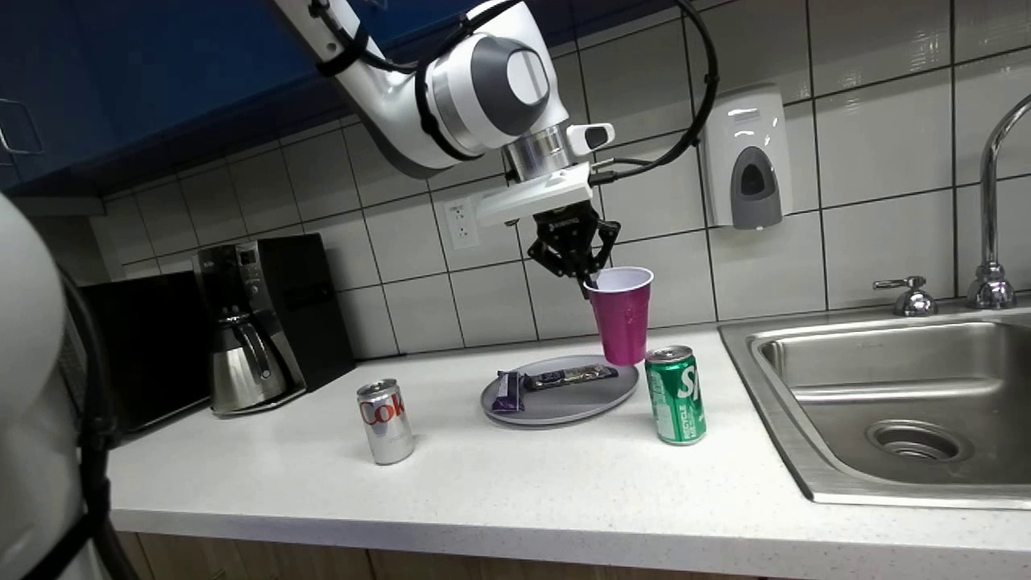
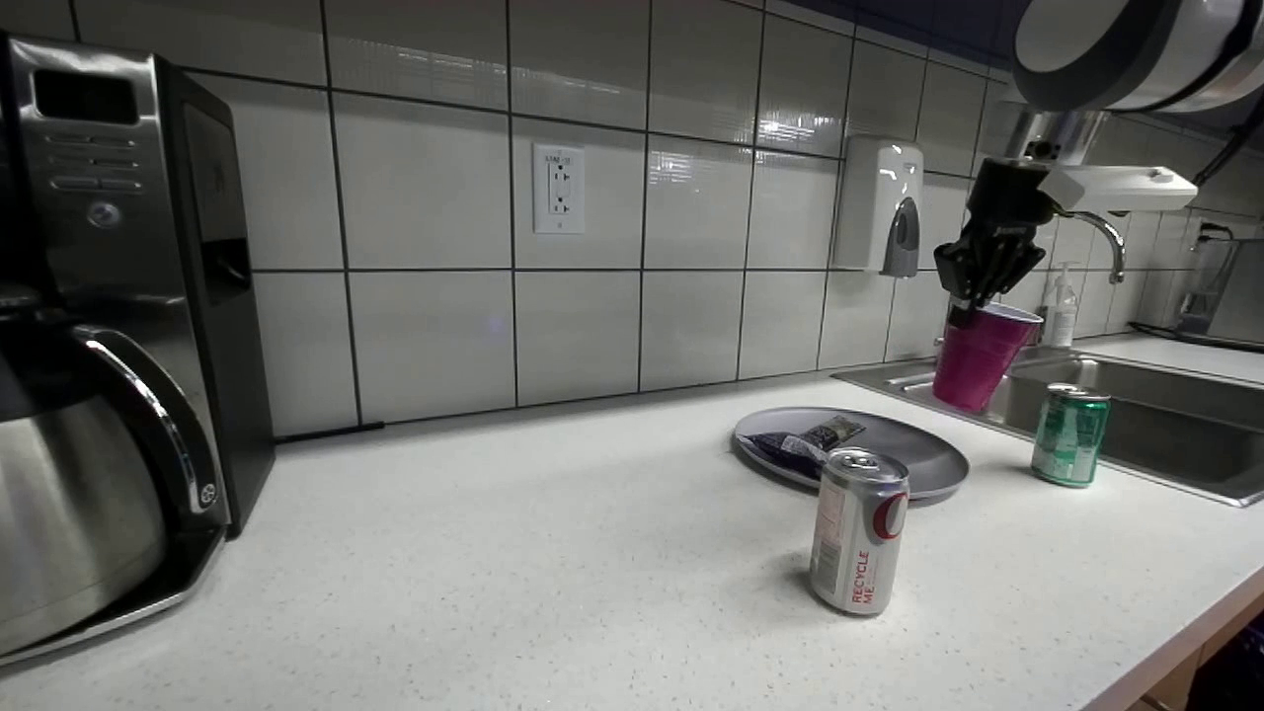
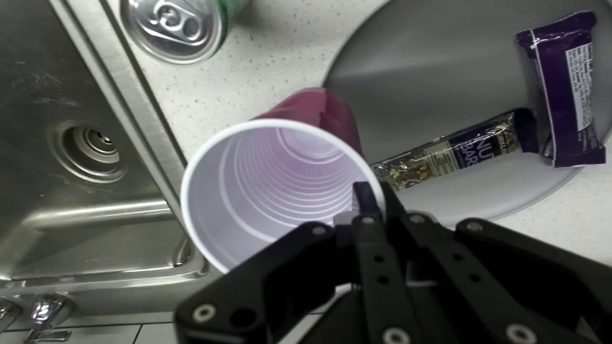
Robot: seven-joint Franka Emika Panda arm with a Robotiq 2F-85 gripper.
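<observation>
My gripper (image 1: 592,285) is shut on the rim of a magenta plastic cup (image 1: 623,326) with a white inside. In the wrist view one finger (image 3: 367,198) reaches inside the cup (image 3: 282,191) and the other stays outside, the wall pinched between them. The cup hangs in the air, mouth up and slightly tilted, and nothing shows inside it. Below and beside it lies a grey plate (image 1: 576,407) bearing a nut bar (image 3: 444,153) and a purple-wrapped bar (image 3: 569,95). A green Sprite can (image 2: 1071,439) stands near the plate. Farther off is a silver Diet Coke can (image 2: 859,538).
A steel sink (image 1: 878,379) with a faucet (image 1: 991,242) is set into the white counter (image 1: 499,475). A coffee maker (image 1: 274,314) stands at the opposite end. On the tiled wall behind are a soap dispenser (image 1: 749,157) and an outlet (image 2: 559,190).
</observation>
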